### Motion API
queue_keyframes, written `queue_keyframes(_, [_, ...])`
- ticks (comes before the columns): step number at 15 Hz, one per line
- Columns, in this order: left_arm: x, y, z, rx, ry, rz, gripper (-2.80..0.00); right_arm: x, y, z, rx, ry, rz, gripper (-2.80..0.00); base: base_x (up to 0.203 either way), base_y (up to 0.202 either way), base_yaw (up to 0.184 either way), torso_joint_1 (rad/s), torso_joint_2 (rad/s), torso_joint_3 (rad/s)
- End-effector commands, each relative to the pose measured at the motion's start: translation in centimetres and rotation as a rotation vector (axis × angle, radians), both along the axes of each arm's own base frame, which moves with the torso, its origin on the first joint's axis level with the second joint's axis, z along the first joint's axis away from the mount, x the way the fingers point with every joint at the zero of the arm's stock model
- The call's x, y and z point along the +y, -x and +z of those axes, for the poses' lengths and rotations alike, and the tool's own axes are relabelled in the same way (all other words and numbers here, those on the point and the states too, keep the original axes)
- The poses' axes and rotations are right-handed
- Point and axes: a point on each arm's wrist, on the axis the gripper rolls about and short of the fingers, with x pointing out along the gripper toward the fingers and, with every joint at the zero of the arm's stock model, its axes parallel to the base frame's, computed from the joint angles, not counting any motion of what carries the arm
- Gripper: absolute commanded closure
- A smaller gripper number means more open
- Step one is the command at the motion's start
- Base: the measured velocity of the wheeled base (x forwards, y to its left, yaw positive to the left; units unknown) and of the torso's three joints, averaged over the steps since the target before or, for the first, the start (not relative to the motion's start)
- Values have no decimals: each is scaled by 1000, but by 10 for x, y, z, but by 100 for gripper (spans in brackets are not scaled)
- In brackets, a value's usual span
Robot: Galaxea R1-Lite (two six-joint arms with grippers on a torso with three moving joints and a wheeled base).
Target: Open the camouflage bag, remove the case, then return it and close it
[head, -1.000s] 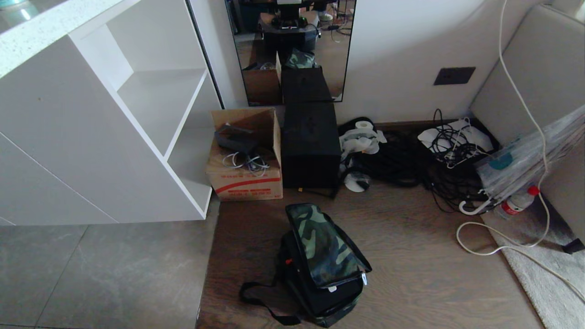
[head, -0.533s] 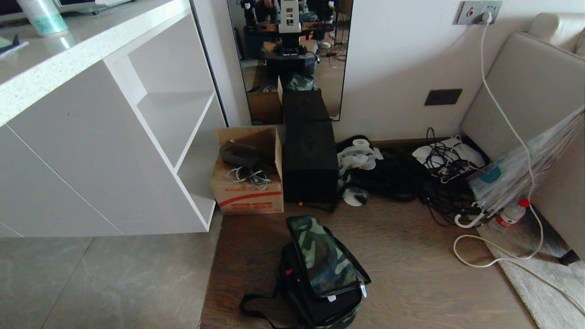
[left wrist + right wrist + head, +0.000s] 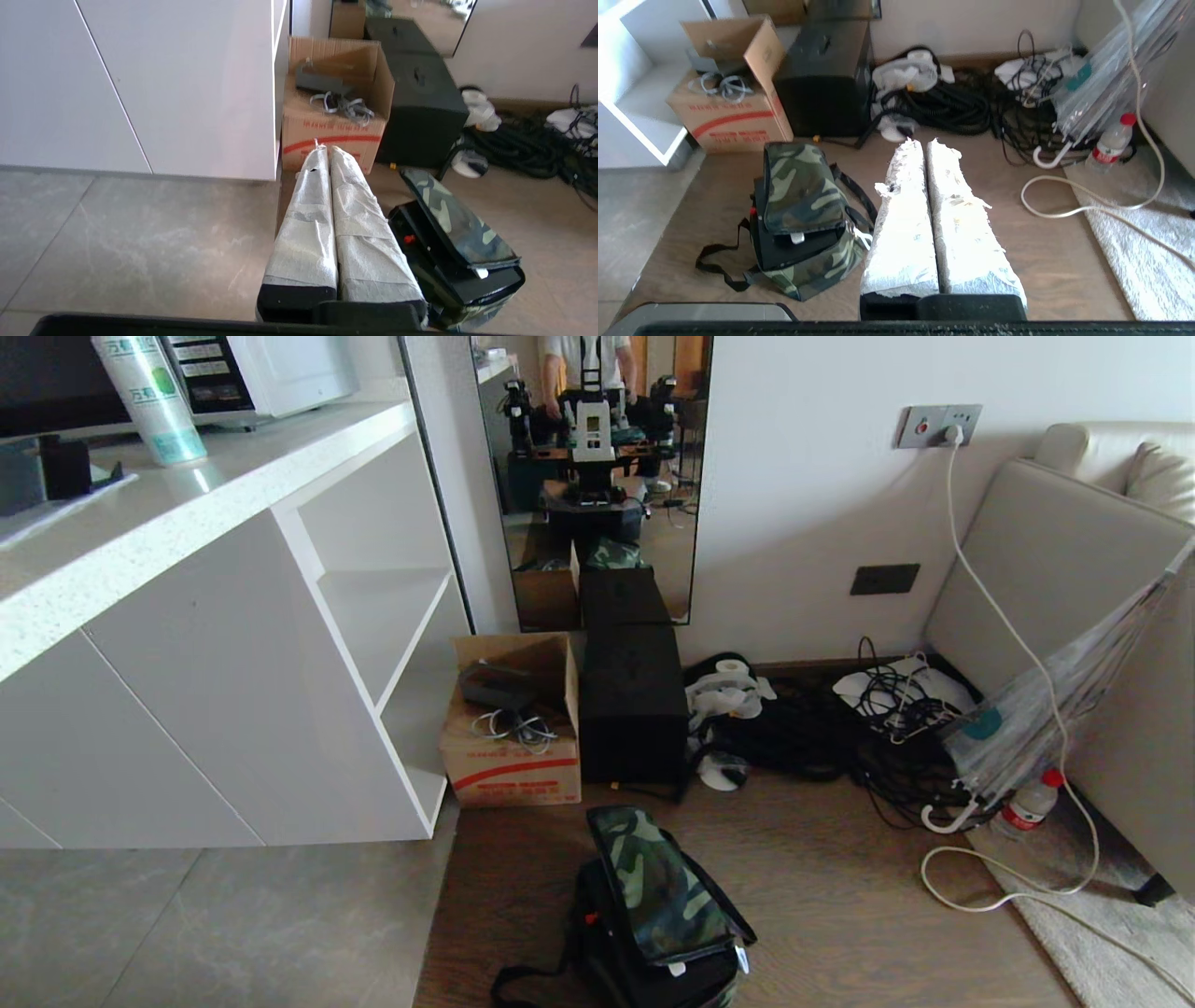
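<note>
In the head view, the camouflage bag (image 3: pixel 658 915) sat on the wooden floor, in front of the black box (image 3: pixel 633 709) and well clear of it. Its green-and-black lid lay tilted over the body, with a flat black edge showing under the lid's near end; whether that was the case could not be told. A black strap trailed on the floor beside the bag. The cardboard box (image 3: pixel 512 733) stood touching the black box on one side, against the white cabinet (image 3: pixel 215 644). On the black box's other side lay a tangle of black cables (image 3: pixel 840 737), and beyond them a folded umbrella (image 3: pixel 1046 709) and a plastic bottle (image 3: pixel 1025 807). A mirror (image 3: pixel 593 476) behind the black box reflected the robot. Neither gripper appeared in this view.

In the left wrist view, the left gripper (image 3: pixel 324 150) hung above the floor with its wrapped fingers pressed together, holding nothing. Its tips lined up with the cardboard box, and the camouflage bag lay beside it.

In the right wrist view, the right gripper (image 3: pixel 920 142) was closed and empty over bare floor, with the camouflage bag just beside it and the black box farther ahead.
</note>
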Motion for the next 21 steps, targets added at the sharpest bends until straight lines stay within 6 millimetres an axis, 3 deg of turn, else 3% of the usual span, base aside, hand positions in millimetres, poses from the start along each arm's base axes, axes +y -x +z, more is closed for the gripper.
queue_keyframes(1, [0, -1, -2, 8, 1, 1, 0, 0, 0, 0, 3, 0, 1, 0, 0, 0, 0, 2, -1, 201])
queue_keyframes(12, [0, -1, -2, 9, -4, -2, 0, 0, 0, 0, 3, 2, 1, 0, 0, 0, 0, 3, 2, 198])
queue_keyframes(21, [0, -1, -2, 9, -4, -1, 0, 0, 0, 0, 1, 0, -1, 0, 0, 0, 0, 0, 1, 18])
